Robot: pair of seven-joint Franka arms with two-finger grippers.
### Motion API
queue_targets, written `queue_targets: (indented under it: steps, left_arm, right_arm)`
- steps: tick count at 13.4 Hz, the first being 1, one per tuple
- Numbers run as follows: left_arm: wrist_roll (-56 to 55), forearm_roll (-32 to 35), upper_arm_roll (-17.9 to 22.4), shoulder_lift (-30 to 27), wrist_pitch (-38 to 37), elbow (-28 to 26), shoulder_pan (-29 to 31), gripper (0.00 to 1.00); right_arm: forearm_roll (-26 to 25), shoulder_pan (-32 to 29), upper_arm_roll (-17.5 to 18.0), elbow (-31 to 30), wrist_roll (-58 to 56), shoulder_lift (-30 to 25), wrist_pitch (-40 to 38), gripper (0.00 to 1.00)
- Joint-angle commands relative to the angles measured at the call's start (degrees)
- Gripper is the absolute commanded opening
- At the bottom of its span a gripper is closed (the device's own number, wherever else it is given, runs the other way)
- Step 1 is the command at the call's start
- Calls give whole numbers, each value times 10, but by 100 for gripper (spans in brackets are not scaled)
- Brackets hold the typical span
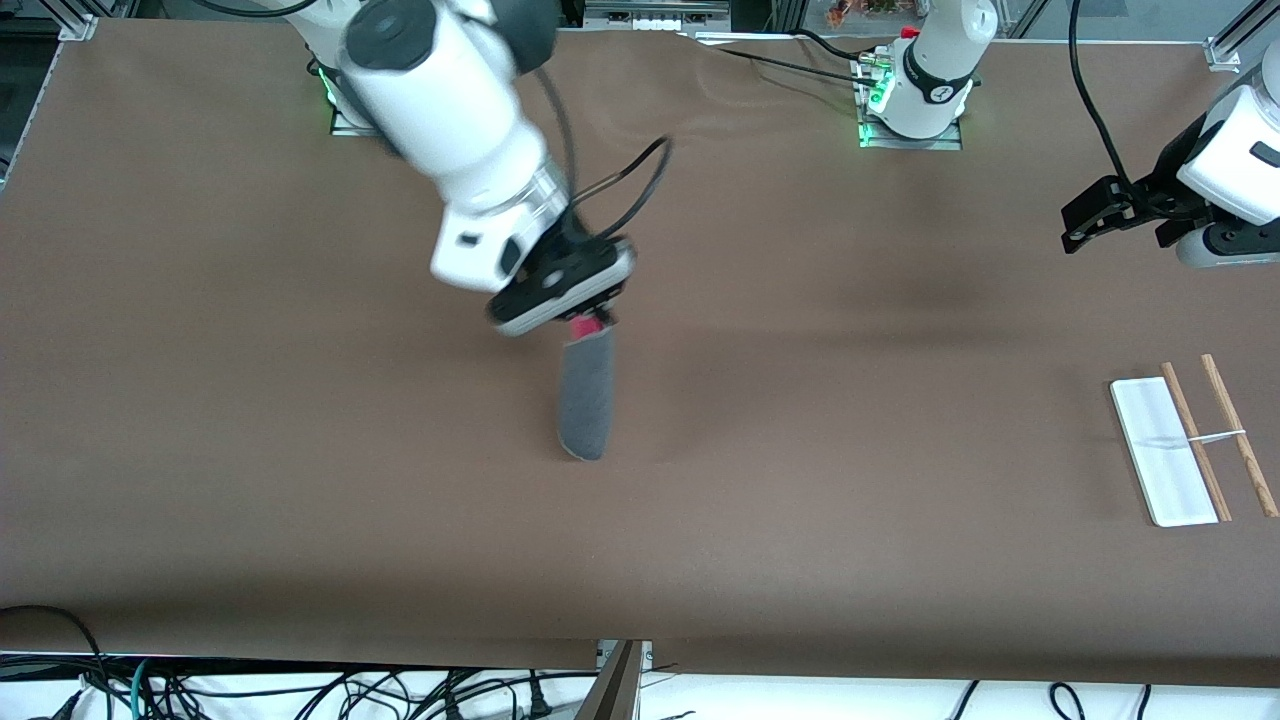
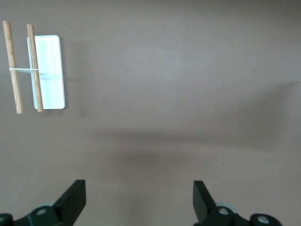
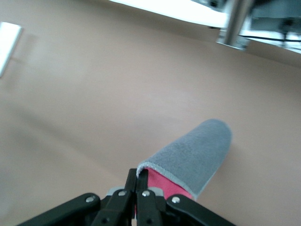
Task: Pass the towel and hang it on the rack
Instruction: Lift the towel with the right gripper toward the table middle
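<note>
Up over the middle of the table (image 1: 300, 480), my right gripper (image 1: 590, 322) pinches the towel (image 1: 587, 400) by one edge, my fingers closed tight on the cloth. It hangs down from them as a long folded drape, dark grey outside, with a bit of pink-red face showing right at the pinch. In my right wrist view the same towel (image 3: 193, 157) curls away from my fingertips (image 3: 136, 186), its light stitched edging running along the fold and the pink-red inside peeking out beneath the grey. I cannot tell whether its lower end touches the tabletop.

My left gripper (image 1: 1115, 210) waits in the air over the left arm's end of the table, toward the edge where the bases stand, with its fingers (image 2: 73, 200) spread wide and nothing between them.

The rack (image 1: 1190, 445) stands close to the table's edge at the left arm's end, well apart from the towel. Its white base sits flat on the surface, with the two wooden rods and thin white crossbar showing alongside it. My left wrist view also shows the rack (image 2: 35, 66), bare of cloth.
</note>
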Motion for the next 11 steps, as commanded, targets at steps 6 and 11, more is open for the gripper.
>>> queue_targets:
  steps: [6, 11]
  left_arm:
    - [2, 9, -29, 12, 41, -28, 18, 100]
    - [59, 5, -39, 6, 61, -38, 38, 100]
  right_arm:
    - [-2, 78, 2, 20, 30, 25, 111, 0]
    - [-1, 93, 9, 28, 31, 23, 112, 0]
